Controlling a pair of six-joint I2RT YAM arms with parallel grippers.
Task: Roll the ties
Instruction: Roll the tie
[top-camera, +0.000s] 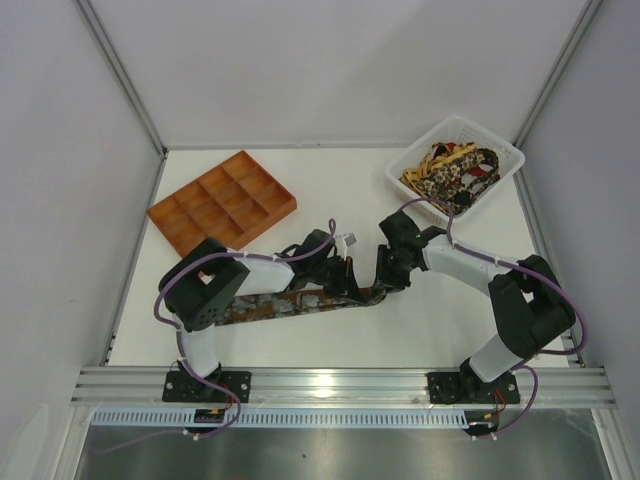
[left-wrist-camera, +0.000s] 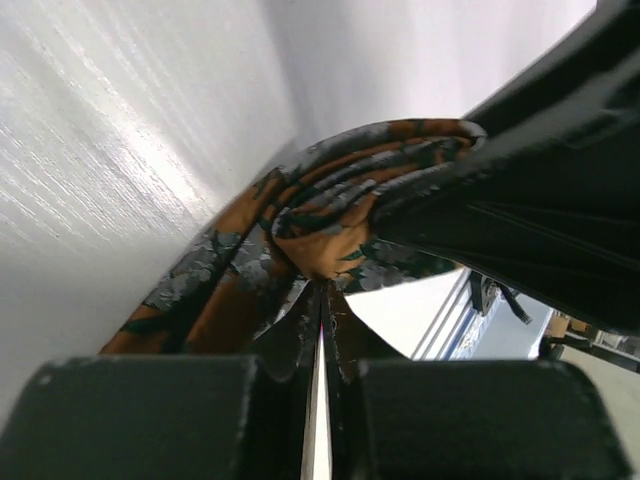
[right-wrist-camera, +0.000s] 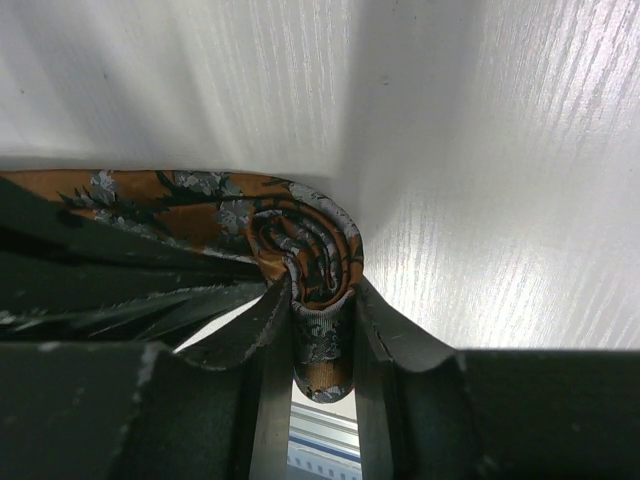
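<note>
Your left gripper (top-camera: 350, 284) and right gripper (top-camera: 380, 280) meet tip to tip over the right end of a long rust-orange and brown patterned fabric necktie (top-camera: 290, 305). It lies flat along the near part of the white bench (top-camera: 340, 190), not far from the front edge. You have bare bench behind the grippers, between the orange compartment tray (top-camera: 245, 232) at the back left and the white plastic basket (top-camera: 492, 136) at the back right. The basket holds a heap of patterned ties (top-camera: 450, 172). Walls close off both side edges.

From the left wrist, your left gripper (left-wrist-camera: 320, 330) has its jaws all but together, only a sliver of light between them, nipping a fold of the necktie (left-wrist-camera: 330, 235) where it curls. The right gripper's black fingers (left-wrist-camera: 540, 190) crowd the right side, against the cloth. Bare bench (left-wrist-camera: 120, 150) lies to the left.

From the right wrist, your right gripper (right-wrist-camera: 322, 330) is clamped on the coiled end of the necktie (right-wrist-camera: 305, 250), one of its fingers (right-wrist-camera: 268, 340) on each side of the roll. The tail runs left, and bare bench (right-wrist-camera: 500, 180) spreads ahead and right.
</note>
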